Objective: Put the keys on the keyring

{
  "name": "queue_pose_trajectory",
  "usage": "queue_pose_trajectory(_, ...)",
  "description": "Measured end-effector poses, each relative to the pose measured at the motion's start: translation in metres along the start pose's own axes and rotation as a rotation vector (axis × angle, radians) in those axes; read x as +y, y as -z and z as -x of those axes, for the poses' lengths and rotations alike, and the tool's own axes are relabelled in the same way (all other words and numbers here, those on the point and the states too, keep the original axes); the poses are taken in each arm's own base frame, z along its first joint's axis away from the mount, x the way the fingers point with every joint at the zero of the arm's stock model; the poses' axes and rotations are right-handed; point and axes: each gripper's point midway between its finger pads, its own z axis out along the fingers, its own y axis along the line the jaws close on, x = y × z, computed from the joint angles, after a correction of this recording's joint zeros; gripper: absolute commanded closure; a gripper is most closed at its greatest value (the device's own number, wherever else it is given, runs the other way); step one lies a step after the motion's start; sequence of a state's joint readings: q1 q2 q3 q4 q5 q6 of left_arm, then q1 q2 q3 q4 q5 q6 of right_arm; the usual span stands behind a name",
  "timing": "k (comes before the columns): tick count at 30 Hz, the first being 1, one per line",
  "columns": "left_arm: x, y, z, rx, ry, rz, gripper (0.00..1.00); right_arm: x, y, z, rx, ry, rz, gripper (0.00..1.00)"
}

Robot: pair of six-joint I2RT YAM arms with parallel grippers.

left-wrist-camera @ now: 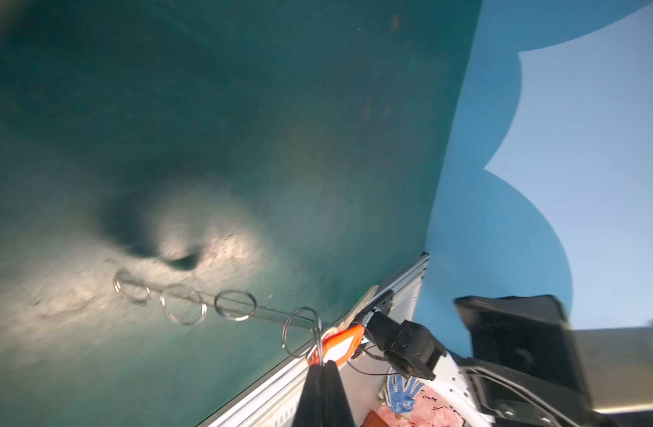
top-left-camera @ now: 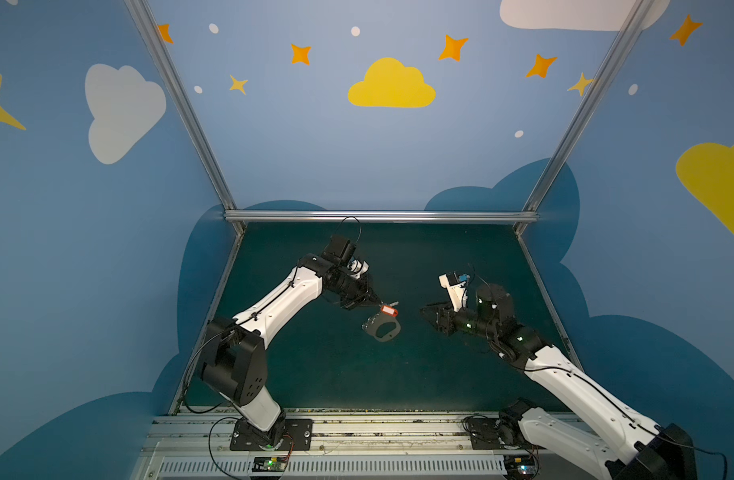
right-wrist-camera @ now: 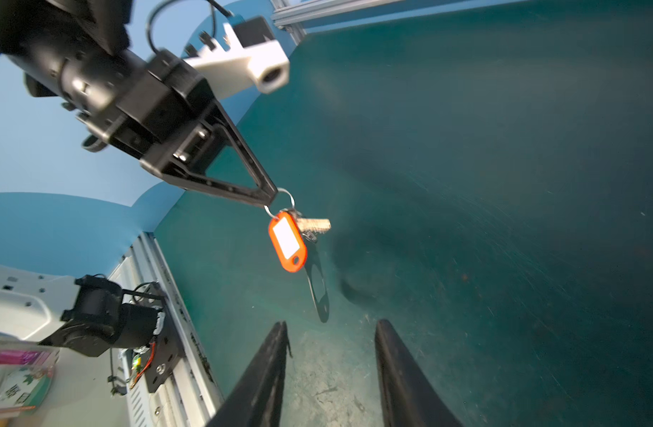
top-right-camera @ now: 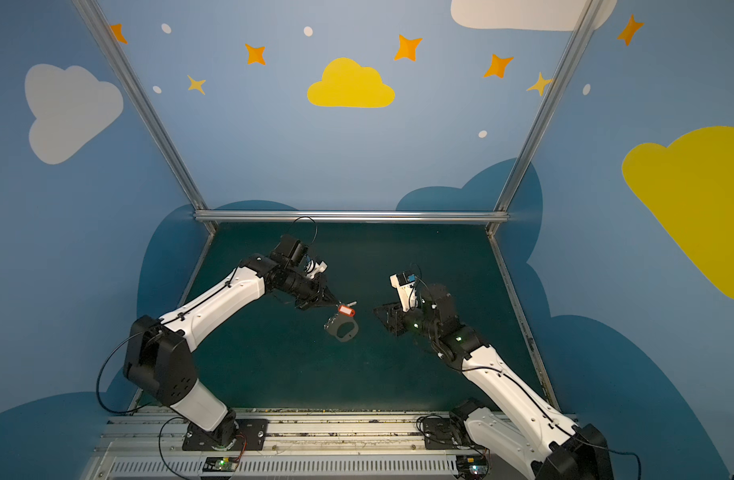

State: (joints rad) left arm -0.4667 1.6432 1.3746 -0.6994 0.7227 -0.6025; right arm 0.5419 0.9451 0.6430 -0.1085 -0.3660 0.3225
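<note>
The left gripper [right-wrist-camera: 270,199] is pressed together on a keyring [right-wrist-camera: 292,197]; the keys [right-wrist-camera: 287,242], orange tag and silver key, hang from it above mid-table in both top views. The right wrist view shows the grey holed plate [right-wrist-camera: 323,308] dangling beneath them, and the right gripper [right-wrist-camera: 330,355] spread, empty and well apart. Only the left wrist view shows the spare rings [left-wrist-camera: 235,305] in a row.

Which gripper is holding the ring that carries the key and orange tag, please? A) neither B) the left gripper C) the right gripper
B: the left gripper is shut on the ring, with the tag and key dangling from it, while the right gripper is open and apart.
</note>
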Motion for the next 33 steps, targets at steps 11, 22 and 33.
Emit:
queue_pose_trajectory(11, -0.041, -0.003, 0.074, -0.125, -0.093, -0.029, 0.96, -0.022, 0.018, 0.000, -0.075, -0.036, -0.084, 0.58)
queue_pose_trajectory(22, 0.025, -0.051, 0.071, -0.109, -0.052, 0.025, 0.96, -0.026, 0.019, 0.001, -0.089, -0.060, -0.090, 0.59)
queue_pose_trajectory(33, 0.048, -0.025, 0.025, -0.083, -0.078, 0.113, 0.96, -0.029, 0.006, -0.005, -0.051, -0.094, -0.071, 0.60)
